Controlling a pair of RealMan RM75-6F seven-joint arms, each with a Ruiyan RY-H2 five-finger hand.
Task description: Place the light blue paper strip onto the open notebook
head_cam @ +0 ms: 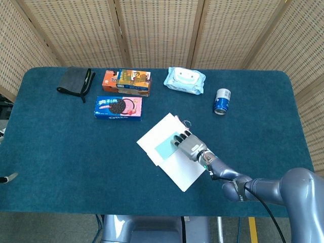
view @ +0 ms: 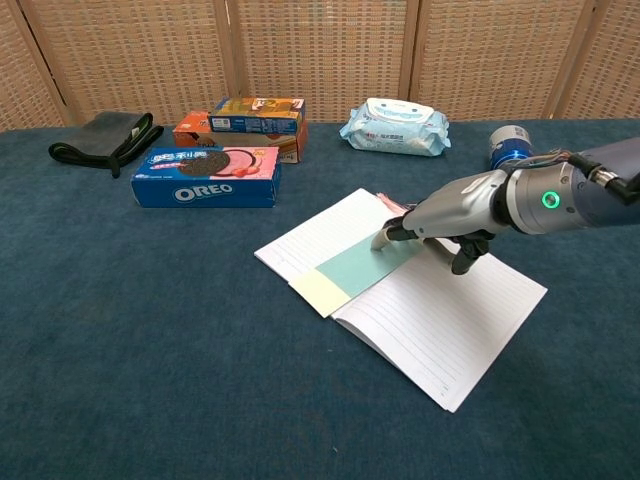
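Observation:
The open notebook (head_cam: 183, 171) (view: 445, 335) lies at mid-table with its lined pages up. Across its left page lies the light blue paper strip (head_cam: 164, 149) (view: 362, 264), whose pale yellow end sticks out over the page's near-left edge. My right hand (head_cam: 188, 144) (view: 447, 218) reaches in from the right, palm down, and its fingertips (view: 386, 238) press on the strip's far end. The thumb hangs below the palm and nothing is pinched. At the left edge of the head view only a grey sliver of my left hand (head_cam: 4, 178) shows.
Behind the notebook sit an Oreo box (view: 206, 177), an orange biscuit box (view: 241, 126) and a pack of wet wipes (view: 396, 128). A blue can (view: 510, 145) stands at the back right. A dark folded cloth (view: 104, 137) lies at the back left.

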